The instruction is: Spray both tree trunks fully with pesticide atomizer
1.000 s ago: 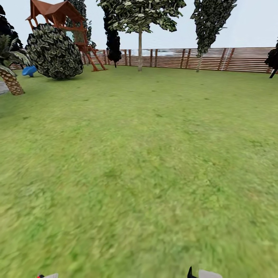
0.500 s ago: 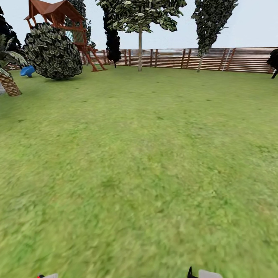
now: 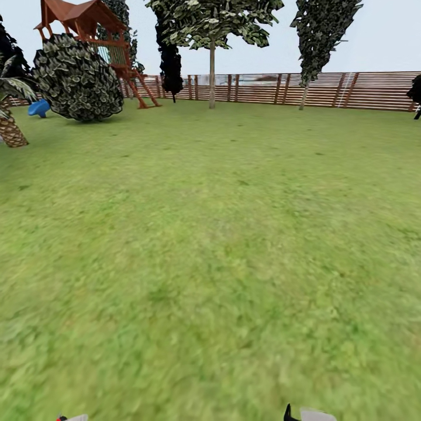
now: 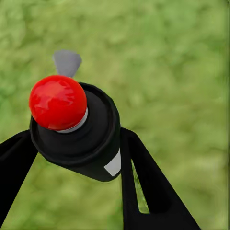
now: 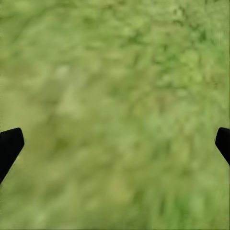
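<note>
Camera nearer; atomizer [image 4: 76,132] red-top-up, clamped.

Head forward — wrists facing lawn [image 3: 210,263].

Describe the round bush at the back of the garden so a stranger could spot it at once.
Find the red-roofed wooden play tower at the far left of the slatted fence. The bush sits on the lawn right in front of it. It is a squat, rounded mound of dark, pale-flecked leaves with no visible trunk, unlike the trees nearby.
</note>
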You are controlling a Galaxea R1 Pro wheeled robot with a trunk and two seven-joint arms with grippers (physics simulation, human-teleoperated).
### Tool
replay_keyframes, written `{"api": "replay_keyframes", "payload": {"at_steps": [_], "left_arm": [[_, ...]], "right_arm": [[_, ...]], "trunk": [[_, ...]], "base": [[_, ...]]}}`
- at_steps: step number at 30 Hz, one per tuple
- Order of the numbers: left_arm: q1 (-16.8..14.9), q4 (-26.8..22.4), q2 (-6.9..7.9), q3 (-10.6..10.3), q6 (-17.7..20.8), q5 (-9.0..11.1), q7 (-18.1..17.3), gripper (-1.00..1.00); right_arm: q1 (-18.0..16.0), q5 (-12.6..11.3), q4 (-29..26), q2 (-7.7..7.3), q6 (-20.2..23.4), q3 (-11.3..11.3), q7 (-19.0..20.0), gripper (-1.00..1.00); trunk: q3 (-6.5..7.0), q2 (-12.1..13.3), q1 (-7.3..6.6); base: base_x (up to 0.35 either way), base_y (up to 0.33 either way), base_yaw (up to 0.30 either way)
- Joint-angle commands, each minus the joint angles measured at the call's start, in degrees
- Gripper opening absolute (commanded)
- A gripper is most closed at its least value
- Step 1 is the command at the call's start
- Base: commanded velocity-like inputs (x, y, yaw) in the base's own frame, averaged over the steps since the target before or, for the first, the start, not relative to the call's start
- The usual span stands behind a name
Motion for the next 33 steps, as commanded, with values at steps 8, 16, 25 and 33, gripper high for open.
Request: {"api": "replay_keyframes", "payload": {"at_steps": [8,16,25,33], "left_arm": [[0.00,-0.01,0.00,0.03,0.00,0.04,0.00,-1.00],[0.00,-0.01,-0.05,0.02,-0.08,0.08,-0.37,-1.00],[0.00,0.00,-0.08,0.06,0.09,0.13,0.11,-1.00],[0.00,0.04,-0.09,0.10,0.09,0.17,0.09,-1.00]], "right_arm": [[0.00,0.00,0.00,0.01,0.01,0.00,0.00,1.00],[0.00,0.00,0.00,0.01,0.01,0.00,0.00,1.00],[0.00,0.00,0.00,0.01,0.00,0.00,0.00,1.00],[0.00,0.00,0.00,0.01,0.00,0.00,0.00,1.00]], "trunk": [[0.00,0.00,0.00],[0.00,0.00,0.00],[0.00,0.00,0.00],[0.00,0.00,0.00]], "base": [[0.338,0.000,0.000],[0.338,0.000,0.000],[0.338,0.000,0.000],[0.338,0.000,0.000]]}}
